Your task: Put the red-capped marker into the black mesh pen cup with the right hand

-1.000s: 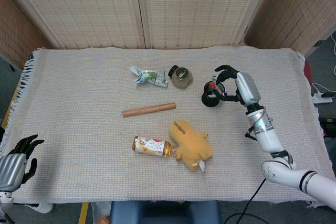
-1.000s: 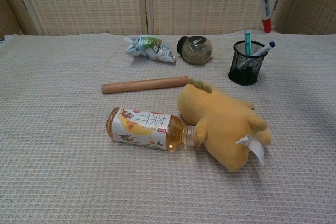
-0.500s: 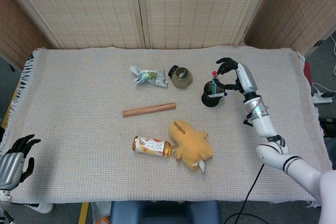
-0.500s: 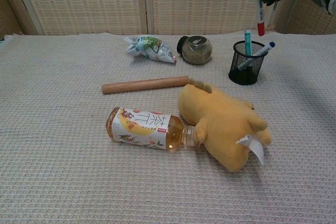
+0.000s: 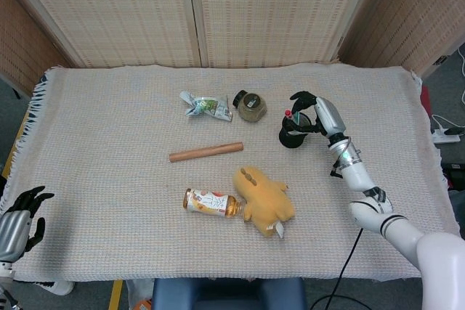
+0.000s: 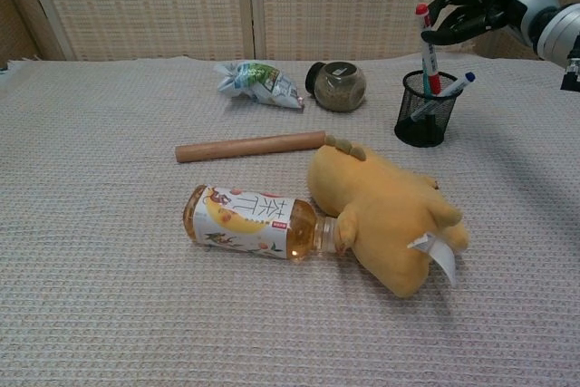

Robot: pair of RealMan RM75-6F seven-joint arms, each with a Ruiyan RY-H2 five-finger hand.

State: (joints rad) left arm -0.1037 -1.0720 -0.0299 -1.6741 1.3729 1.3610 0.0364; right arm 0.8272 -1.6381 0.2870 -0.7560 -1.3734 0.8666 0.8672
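Observation:
The black mesh pen cup (image 6: pixel 420 124) stands at the right rear of the table, also seen in the head view as the pen cup (image 5: pixel 292 136). The red-capped marker (image 6: pixel 427 46) stands nearly upright with its lower end inside the cup and one red end up. My right hand (image 6: pixel 482 8) hovers just above and right of the cup and pinches the marker's upper part; the head view shows the same right hand (image 5: pixel 317 113). A blue-capped pen (image 6: pixel 450 90) leans in the cup. My left hand (image 5: pixel 16 224) hangs at the table's near left corner, fingers apart, empty.
A yellow plush toy (image 6: pixel 385 213) and a lying tea bottle (image 6: pixel 247 222) are at the front centre. A wooden stick (image 6: pixel 250 146) lies behind them. A round jar (image 6: pixel 338 85) and a snack packet (image 6: pixel 260 82) sit left of the cup.
My right hand has come down and toward the cup with the marker. The marker's lower end, earlier well above the rim, is now inside the cup.

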